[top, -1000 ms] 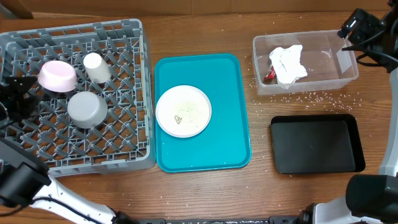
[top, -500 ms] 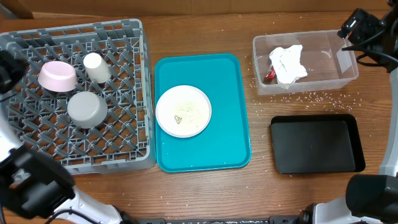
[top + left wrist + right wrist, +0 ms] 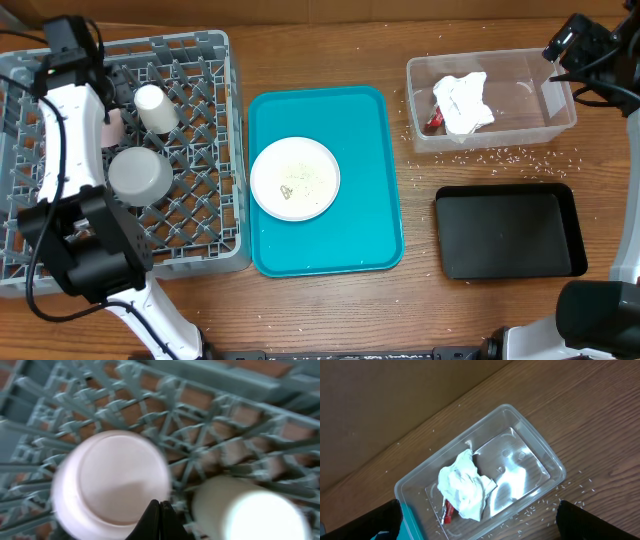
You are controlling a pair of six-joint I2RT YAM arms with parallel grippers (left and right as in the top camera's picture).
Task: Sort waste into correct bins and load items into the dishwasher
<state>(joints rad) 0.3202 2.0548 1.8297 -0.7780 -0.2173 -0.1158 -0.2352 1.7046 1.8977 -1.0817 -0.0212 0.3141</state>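
Observation:
My left gripper (image 3: pixel 160 519) is shut with nothing between its fingers, hanging just above the upturned pinkish-white small bowl (image 3: pixel 112 480) in the grey dish rack (image 3: pixel 200 230). The white cup (image 3: pixel 155 108) stands beside it and the grey bowl (image 3: pixel 140 175) lies below. In the overhead view my left arm hides most of the small bowl (image 3: pixel 113 128). The white plate (image 3: pixel 294 178) rests on the teal tray (image 3: pixel 370 230). The napkin (image 3: pixel 465 487) and red wrapper (image 3: pixel 448 512) lie in the clear tub (image 3: pixel 560 115). My right gripper (image 3: pixel 480 527) stands open high above that tub.
The black tray (image 3: pixel 510 235) sits on the table below the clear tub. Rice grains (image 3: pixel 500 155) are scattered on the wood between the two and along the tub's left side. A few specks lie on the plate.
My left arm has swung in from the left edge over the rack and now covers the small bowl. Its gripper went from open to shut. The right arm has not moved.

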